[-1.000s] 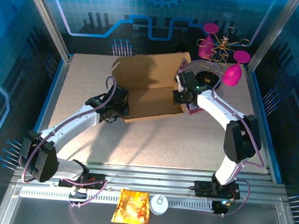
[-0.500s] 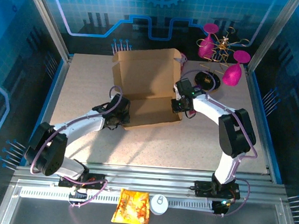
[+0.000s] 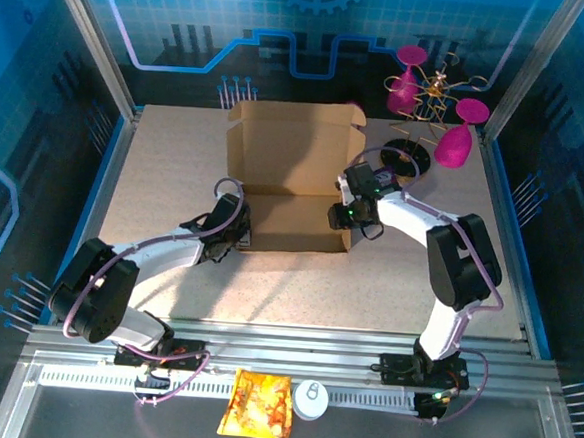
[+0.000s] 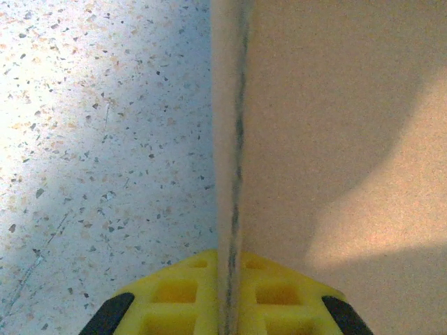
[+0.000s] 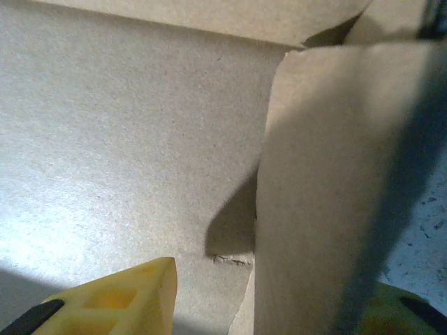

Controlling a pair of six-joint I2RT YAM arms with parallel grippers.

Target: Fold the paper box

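Observation:
The paper box [image 3: 293, 179] is brown cardboard in the middle of the table, its base flat and its big back panel standing up. My left gripper [image 3: 234, 237] is at the box's near left corner. In the left wrist view its yellow fingers [image 4: 167, 300] press from both sides on a thin upright cardboard wall [image 4: 234, 139], so the left gripper [image 4: 234, 296] is shut on it. My right gripper [image 3: 343, 216] is at the box's right wall. In the right wrist view one yellow finger [image 5: 119, 300] stands apart from the upright side flap [image 5: 328, 195], and the other finger is mostly hidden behind that flap.
A gold stand with pink wine glasses [image 3: 436, 99] and its black base [image 3: 404, 162] stand at the back right, close behind the right arm. An orange-yellow snack bag [image 3: 256, 405] and a white round lid [image 3: 310, 399] lie on the front rail. Bare tabletop [image 3: 166, 160] lies left of the box.
The box has slid toward the near side and squared up, its back panel now standing straighter. The right gripper's jaws have parted from the right wall. The left gripper kept its hold and moved nearer.

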